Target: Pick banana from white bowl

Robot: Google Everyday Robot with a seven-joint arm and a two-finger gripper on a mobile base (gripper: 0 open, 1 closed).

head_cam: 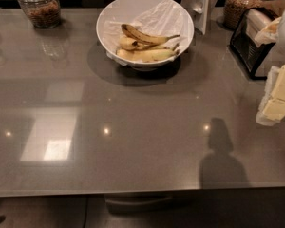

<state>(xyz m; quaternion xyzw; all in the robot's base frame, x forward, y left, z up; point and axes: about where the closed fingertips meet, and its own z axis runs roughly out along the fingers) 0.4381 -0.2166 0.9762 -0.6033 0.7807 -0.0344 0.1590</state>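
Observation:
The white bowl [106,28] stands at the back middle of the grey table, lined with crumpled white paper. The banana [143,35], slim, curved and streaked dark brown, lies on top inside it with its thin stem pointing right. A short stubby banana [127,43] with a black spot lies under it, and a paler, longer banana [147,55] lies at the front of the bowl. My gripper [279,95], white with pale yellow pads, shows at the right edge of the camera view, well to the right of the bowl and nearer than it, holding nothing that I can see.
A glass jar of granola [39,6] stands at the back left, another jar [242,4] at the back right. A white upright card [199,6] stands just right of the bowl. A black wire rack [251,44] sits beyond the gripper. The table's front edge [133,192] runs along the bottom.

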